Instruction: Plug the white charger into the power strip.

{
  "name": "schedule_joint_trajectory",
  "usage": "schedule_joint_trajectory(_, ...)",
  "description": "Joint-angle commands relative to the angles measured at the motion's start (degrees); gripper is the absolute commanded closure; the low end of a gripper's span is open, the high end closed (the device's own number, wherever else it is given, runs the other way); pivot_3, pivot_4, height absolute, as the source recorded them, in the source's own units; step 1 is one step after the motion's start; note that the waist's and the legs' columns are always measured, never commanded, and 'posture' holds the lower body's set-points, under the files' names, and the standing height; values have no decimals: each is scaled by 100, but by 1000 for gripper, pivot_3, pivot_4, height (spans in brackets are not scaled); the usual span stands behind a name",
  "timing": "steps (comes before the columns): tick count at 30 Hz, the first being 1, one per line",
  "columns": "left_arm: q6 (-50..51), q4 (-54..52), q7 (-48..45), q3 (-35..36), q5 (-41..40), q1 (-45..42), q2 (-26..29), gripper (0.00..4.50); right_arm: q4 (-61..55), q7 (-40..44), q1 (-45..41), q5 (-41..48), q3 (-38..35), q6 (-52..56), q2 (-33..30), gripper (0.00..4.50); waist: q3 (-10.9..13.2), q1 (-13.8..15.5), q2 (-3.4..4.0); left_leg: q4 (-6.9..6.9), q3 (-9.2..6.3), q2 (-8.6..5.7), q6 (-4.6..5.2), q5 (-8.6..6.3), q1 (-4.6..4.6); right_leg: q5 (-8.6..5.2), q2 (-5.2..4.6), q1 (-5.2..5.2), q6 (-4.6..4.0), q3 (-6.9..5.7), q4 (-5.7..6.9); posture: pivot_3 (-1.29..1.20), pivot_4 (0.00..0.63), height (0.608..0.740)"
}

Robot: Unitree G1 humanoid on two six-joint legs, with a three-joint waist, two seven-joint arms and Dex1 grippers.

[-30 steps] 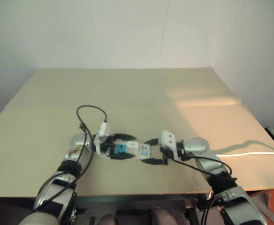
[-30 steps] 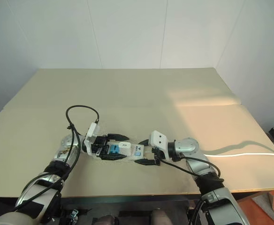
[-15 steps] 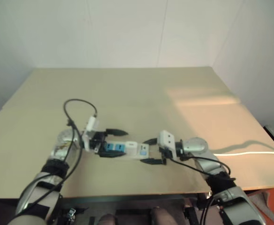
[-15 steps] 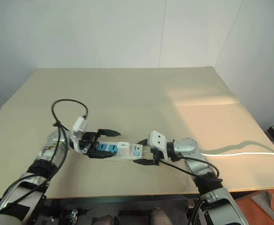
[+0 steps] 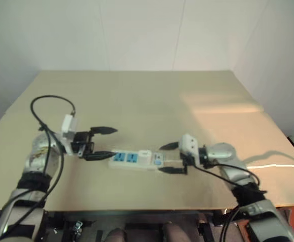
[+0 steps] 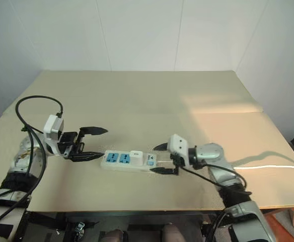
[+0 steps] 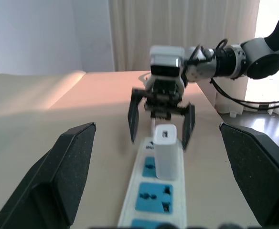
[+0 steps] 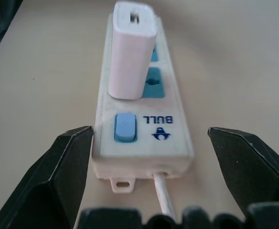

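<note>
The power strip lies flat on the tan table, near its front edge. The white charger stands upright in the socket next to the switch end, and two blue sockets beside it are bare. My left gripper hovers open just off the strip's left end, touching nothing. My right gripper is open at the switch end, one finger on each side, not gripping. In the right wrist view the charger rises above the switch, and the cord leaves the strip between my fingers.
The table's front edge runs close below the strip. A black cable loop arches over my left wrist. White walls stand behind the table, and a sunlit patch lies at the right rear.
My left gripper has drawn back to the left and risen, coming off the strip it straddled. The right gripper has opened wider and shifted slightly right. The charger stays in its socket.
</note>
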Motion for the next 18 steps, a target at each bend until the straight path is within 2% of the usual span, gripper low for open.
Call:
schedule_joint_trajectory(1, 92, -362, -18, 281, 35, 299, 292, 0, -655, 323, 216, 421, -426, 238, -557, 52, 0, 5, 0, 0, 0, 1, 0, 0, 0, 0, 0, 0, 0, 0, 0, 0, 150, 740)
schedule_joint_trajectory(10, -59, -716, -18, 1173, 143, 1329, 965, 0, -1030, 931, 1137, 936, -1692, 286, -2342, 52, 4, 28, 1, -2, 10, 4, 0, 0, 3, -16, -1, -1, 21, 1, -4, 0, 150, 740)
schedule_joint_trajectory(13, 24, -845, -18, 1385, 101, 1603, 1087, 0, -1093, 990, 1393, 1069, -2027, 320, -2661, 52, 4, 20, 2, -3, 14, 6, 1, 0, 6, -18, -1, 0, 21, 2, -3, 0, 150, 740)
schedule_joint_trajectory(18, 67, -874, -18, 1437, 219, 1579, 1020, 0, -1165, 994, 1663, 1154, -2241, 352, -2828, 52, 4, 36, 2, -2, 18, 7, 1, 0, 14, -29, -1, 9, 37, 4, -4, 0, 150, 740)
